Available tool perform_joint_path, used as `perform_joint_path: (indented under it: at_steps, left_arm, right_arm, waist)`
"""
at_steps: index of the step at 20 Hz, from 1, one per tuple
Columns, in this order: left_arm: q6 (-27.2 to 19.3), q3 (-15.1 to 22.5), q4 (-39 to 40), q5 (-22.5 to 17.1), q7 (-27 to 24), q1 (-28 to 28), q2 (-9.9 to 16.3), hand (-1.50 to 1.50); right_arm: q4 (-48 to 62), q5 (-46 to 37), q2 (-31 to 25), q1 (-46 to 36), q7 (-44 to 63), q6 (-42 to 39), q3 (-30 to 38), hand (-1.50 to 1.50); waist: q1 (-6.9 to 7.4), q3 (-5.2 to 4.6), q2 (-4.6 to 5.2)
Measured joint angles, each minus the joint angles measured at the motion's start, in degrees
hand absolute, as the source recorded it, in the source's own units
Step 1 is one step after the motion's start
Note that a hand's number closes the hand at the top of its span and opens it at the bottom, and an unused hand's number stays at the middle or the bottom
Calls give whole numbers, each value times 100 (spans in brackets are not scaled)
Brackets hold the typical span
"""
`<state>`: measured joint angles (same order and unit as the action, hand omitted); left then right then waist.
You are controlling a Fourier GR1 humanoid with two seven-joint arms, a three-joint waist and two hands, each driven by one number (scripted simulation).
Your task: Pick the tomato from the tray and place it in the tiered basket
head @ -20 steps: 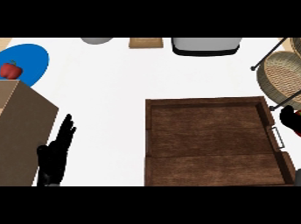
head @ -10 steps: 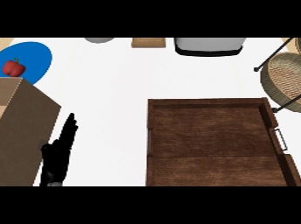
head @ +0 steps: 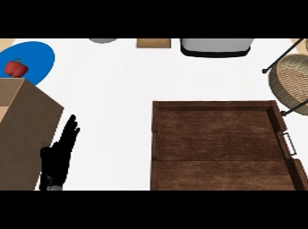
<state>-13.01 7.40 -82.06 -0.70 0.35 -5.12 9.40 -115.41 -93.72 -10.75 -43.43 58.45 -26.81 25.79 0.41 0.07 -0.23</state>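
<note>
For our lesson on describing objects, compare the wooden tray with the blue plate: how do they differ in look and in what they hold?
The tray is rectangular, dark brown wood with a raised rim; the plate is round, flat and bright blue. The tray sits near the counter's front right with nothing showing on it; the plate sits at the back left and carries a red pepper. Both rest flat on the white counter.

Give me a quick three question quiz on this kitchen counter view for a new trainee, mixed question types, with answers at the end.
1. True or false: the wooden tray holds a tomato.
2. The red pepper sits on: A) blue plate B) tiered basket C) cardboard box
3. Which hand shows, and where?

Key: 1. False, nothing is visible in it. 2. A. 3. The left hand, open, beside the box at lower left.
</note>
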Motion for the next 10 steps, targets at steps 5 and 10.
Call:
perform_joint_path:
  at_steps: [5, 10]
  left_arm:
    - [23, -42, 133, 15, -75, 76, -34, 0]
    - [-51, -6, 2, 117, -11, 26, -88, 0]
  right_arm:
    - [1066, 160, -459, -571, -153, 69, 680, 150]
    - [2145, 518, -900, -738, -382, 433, 1129, 150]
  waist:
    - [11, 12, 8]
    - [19, 13, 14]
